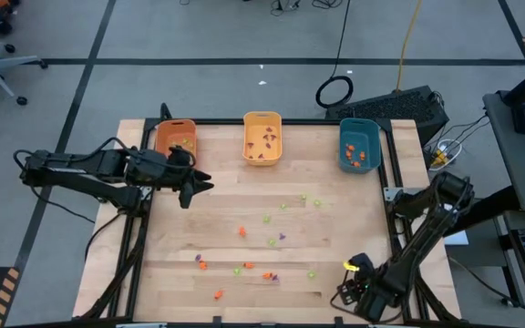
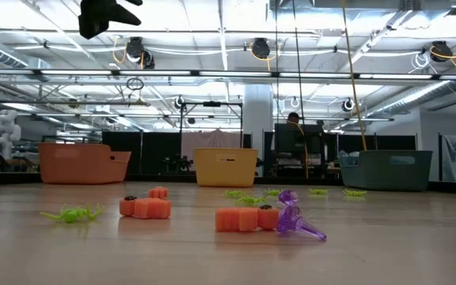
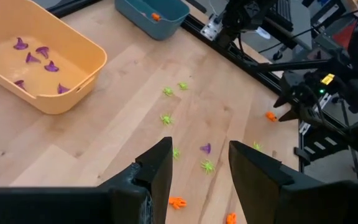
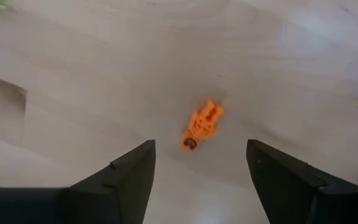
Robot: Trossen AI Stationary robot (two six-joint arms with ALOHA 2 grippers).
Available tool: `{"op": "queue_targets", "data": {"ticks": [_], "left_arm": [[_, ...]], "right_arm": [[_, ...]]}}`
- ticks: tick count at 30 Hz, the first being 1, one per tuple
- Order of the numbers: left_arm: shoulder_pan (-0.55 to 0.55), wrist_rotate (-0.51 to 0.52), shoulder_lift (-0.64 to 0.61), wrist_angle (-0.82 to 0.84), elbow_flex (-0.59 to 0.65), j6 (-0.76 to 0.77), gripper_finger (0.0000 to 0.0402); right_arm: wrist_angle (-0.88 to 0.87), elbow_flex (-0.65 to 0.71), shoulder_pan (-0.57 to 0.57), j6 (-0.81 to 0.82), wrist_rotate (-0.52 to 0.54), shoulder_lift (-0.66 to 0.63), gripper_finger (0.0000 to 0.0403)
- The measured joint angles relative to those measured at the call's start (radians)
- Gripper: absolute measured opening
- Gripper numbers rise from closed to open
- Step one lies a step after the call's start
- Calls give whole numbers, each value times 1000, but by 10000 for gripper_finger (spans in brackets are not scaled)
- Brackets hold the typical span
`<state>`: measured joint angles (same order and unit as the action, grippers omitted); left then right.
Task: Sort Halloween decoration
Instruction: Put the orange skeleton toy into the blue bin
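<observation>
The Halloween decoration lies scattered over the wooden table (image 1: pixel 244 182): tiny orange, green and purple trinkets (image 1: pixel 268 275). My right gripper (image 4: pixel 201 144) points down near the table's near right corner (image 1: pixel 352 276), open. One orange trinket (image 4: pixel 204 121) lies flat on the wood below the gap between its fingers, untouched. My left gripper (image 3: pixel 201 143) hangs open and empty high above the table's left side (image 1: pixel 194 182), next to the orange bin (image 1: pixel 176 138). It shows as a dark shape in the low view (image 2: pixel 105 16).
Three bins stand along the far edge: the orange one, a yellow one (image 1: pixel 262 138) holding purple trinkets (image 3: pixel 42 53), and a teal one (image 1: pixel 359 146) holding orange ones. A dark frame rail (image 1: pixel 392 182) runs along the table's right edge beside my right arm.
</observation>
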<state>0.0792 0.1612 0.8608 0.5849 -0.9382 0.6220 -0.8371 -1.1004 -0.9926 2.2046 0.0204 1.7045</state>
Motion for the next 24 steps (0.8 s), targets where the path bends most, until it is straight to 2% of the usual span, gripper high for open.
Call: {"op": "queue_targets", "data": {"ticks": [7, 15, 19, 24], "left_arm": [[0, 0, 0, 0, 0, 0, 157], [0, 0, 0, -1, 0, 0, 157], [0, 0, 0, -1, 0, 7, 157], [0, 0, 0, -1, 0, 24, 157]], "right_arm": [[34, 0, 0, 2, 9, 50, 232], [149, 0, 0, -2, 2, 103, 172], [135, -1, 2, 1, -1, 96, 140], [70, 0, 15, 1, -4, 81, 120]]}}
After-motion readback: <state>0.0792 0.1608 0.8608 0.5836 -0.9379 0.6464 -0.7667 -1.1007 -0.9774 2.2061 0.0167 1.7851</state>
